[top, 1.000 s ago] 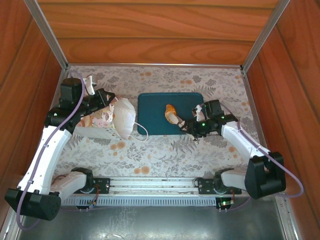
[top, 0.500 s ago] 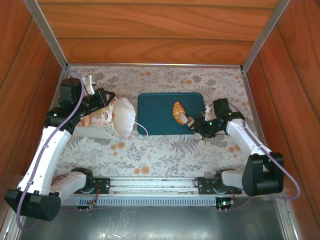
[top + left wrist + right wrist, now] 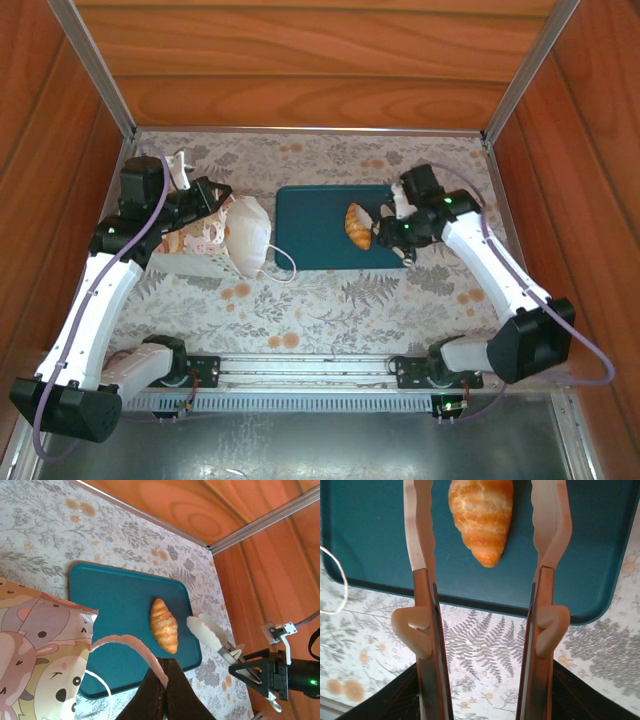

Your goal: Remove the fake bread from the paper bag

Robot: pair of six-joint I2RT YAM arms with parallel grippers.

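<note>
At the middle of the table, toward its far edge, a toy croissant lies on the right part of a teal tray. My right gripper hovers over it, jaws at a middling spread, with a gap showing on each side of the pastry. My left gripper is clamped shut on the pinkish handle of the paper bag. The bag lies tipped on its side near the table's left edge, its mouth facing the tray. I cannot tell whether more bread sits inside it. The croissant looks light and stiff, with a glossy, ridged crust that may slip, so I judge its thick middle the safest place to pinch. The bag is thin and crumples easily, and is best held by its handle or rim.
</note>
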